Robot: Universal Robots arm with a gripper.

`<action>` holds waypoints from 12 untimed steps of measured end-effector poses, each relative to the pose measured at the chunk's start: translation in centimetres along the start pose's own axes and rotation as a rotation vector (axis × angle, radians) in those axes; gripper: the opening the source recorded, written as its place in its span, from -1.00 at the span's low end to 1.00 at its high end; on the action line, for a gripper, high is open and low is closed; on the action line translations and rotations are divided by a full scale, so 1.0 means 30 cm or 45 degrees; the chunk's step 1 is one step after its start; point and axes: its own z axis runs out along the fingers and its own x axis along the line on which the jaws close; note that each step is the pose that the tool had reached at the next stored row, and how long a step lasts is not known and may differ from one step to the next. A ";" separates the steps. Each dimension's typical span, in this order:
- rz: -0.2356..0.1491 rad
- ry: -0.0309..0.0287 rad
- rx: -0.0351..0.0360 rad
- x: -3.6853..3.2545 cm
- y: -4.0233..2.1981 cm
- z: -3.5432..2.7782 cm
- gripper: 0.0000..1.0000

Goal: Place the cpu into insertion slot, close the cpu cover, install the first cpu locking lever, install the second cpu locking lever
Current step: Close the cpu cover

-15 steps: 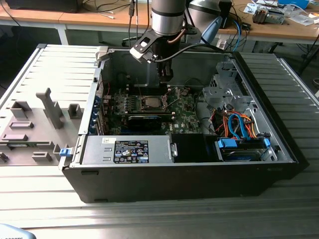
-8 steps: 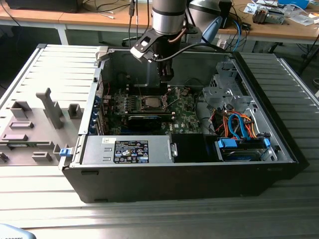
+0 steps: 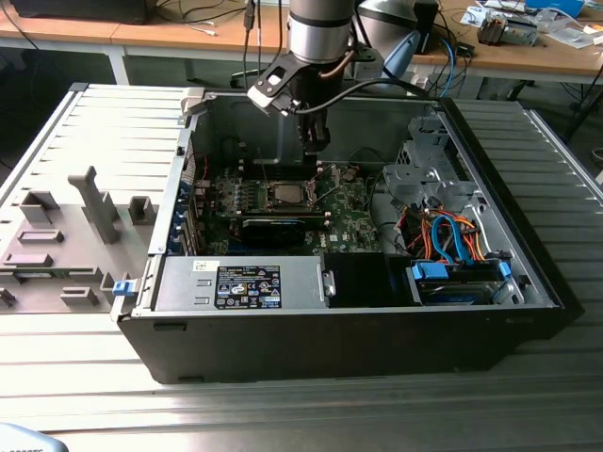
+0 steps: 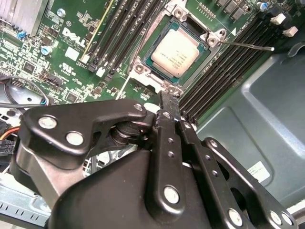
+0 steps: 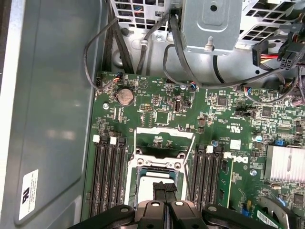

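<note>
The cpu (image 4: pixel 175 51) lies in the insertion slot (image 4: pixel 143 67) on the green board, its dull silver top facing up. The silver cpu cover (image 4: pixel 202 34) stands open at the socket's side. A thin wire locking lever (image 4: pixel 248 46) juts out from one socket corner, and a second lever (image 4: pixel 125 84) runs along the opposite side. My gripper (image 4: pixel 166 98) hangs just above the socket's edge, shut, with nothing held. In the first wrist view the black fingertips (image 5: pixel 159 191) cover part of the cpu (image 5: pixel 147 190). In the exterior view the gripper (image 3: pixel 316 141) is inside the case, over the socket (image 3: pixel 287 195).
Black memory slots (image 4: pixel 224 67) flank the socket on both sides. Grey case wall (image 5: pixel 52 109) rises close by. Cables (image 5: pixel 171 57) and a metal drive cage (image 5: pixel 209 24) lie beyond the board. A power-supply box (image 3: pixel 250 285) and a black card (image 3: pixel 273 226) sit at the front.
</note>
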 end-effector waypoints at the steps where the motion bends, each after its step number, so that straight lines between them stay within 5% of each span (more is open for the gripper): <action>1: 0.000 0.0000 0.0003 0.000 0.001 0.000 -0.79; 12: 0.000 0.0007 0.0064 -0.003 0.024 0.000 -0.79</action>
